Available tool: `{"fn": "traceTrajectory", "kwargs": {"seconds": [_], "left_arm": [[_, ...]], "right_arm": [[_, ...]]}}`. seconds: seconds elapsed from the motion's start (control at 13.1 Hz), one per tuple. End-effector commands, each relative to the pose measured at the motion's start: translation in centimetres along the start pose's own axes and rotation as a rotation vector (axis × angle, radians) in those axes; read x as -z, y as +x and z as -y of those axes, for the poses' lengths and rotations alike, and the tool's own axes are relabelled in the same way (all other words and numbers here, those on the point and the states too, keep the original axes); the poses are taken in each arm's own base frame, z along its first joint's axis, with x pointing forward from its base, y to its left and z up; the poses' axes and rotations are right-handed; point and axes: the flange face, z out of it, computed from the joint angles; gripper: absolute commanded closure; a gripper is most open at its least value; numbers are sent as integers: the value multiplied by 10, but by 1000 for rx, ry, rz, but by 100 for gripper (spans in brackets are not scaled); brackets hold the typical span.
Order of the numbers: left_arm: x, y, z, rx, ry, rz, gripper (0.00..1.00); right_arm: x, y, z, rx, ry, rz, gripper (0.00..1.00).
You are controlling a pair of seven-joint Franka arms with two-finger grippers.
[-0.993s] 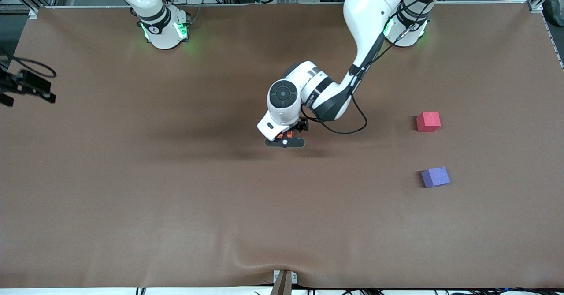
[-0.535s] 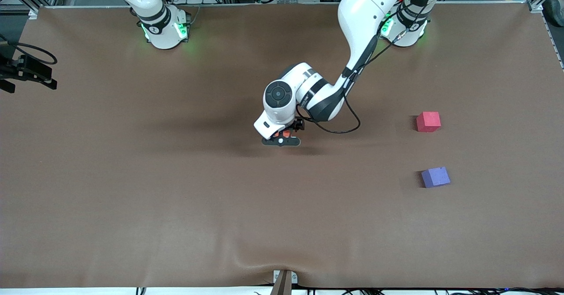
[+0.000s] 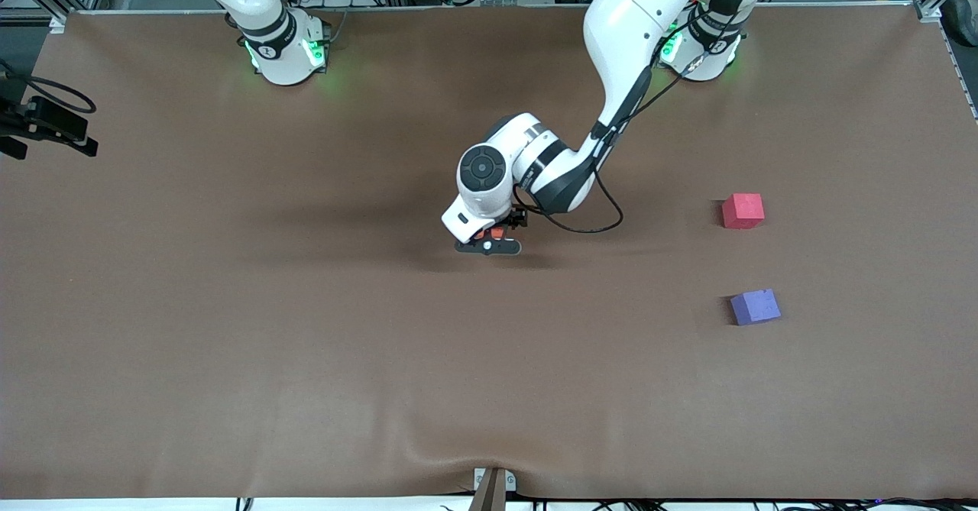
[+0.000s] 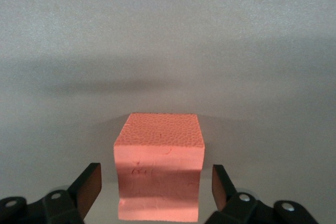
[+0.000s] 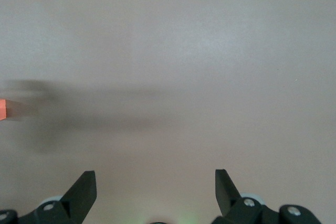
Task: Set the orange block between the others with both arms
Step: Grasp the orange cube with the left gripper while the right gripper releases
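The orange block [image 3: 497, 232] rests on the brown table mat near the table's middle, mostly hidden under the left arm's hand. My left gripper [image 3: 489, 239] is down around it. In the left wrist view the orange block [image 4: 157, 166] stands between the two fingers of the left gripper [image 4: 156, 183], open, with a narrow gap on each side. The pinkish-red cube [image 3: 743, 210] and the purple-blue cube [image 3: 755, 306] sit apart toward the left arm's end, the purple-blue one nearer the camera. My right gripper [image 5: 155, 182] hangs open over bare mat, and the orange block [image 5: 4, 109] shows small at that view's edge.
The right gripper [image 3: 50, 125] hangs by the table edge at the right arm's end. A black cable [image 3: 588, 221] loops from the left wrist. Brown mat [image 3: 306, 343] covers the whole table.
The left hand shifted slightly toward the right arm's end over the orange block, then held still. The right gripper drifted a little toward the robots' bases.
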Motion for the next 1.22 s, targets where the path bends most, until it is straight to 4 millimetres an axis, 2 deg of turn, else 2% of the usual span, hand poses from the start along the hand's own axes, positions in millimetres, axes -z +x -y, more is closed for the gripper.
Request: {"fn": "traceTrajectory", "kwargs": {"seconds": [0.0, 0.08, 0.23, 0.53, 0.61, 0.76, 0.84, 0.99, 1.15], "left_arm": [[-4, -1, -3, -17, 3, -9, 15], [-8, -7, -6, -24, 12, -1, 18], [-11, -12, -6, -30, 18, 6, 29], [-3, -8, -3, -50, 14, 3, 82], [7, -4, 2, -40, 10, -4, 85], [50, 11, 24, -4, 3, -14, 86], [83, 18, 41, 16, -1, -17, 85], [143, 35, 89, 82, -11, -11, 85], [199, 48, 145, 136, -17, -6, 84]], "right_arm": [[21, -8, 0, -9, 11, -39, 0], [26, -8, 3, -6, 10, -50, 0], [24, -10, 7, -1, 13, -25, 0], [14, -6, 14, 6, 13, 10, 0], [14, -6, 13, 3, 15, 7, 0], [15, -5, 8, -7, 16, -5, 0], [12, -3, 6, -11, 14, -1, 0], [6, 4, 4, -13, 14, -5, 0], [4, 6, 4, -13, 14, -10, 0]]}}
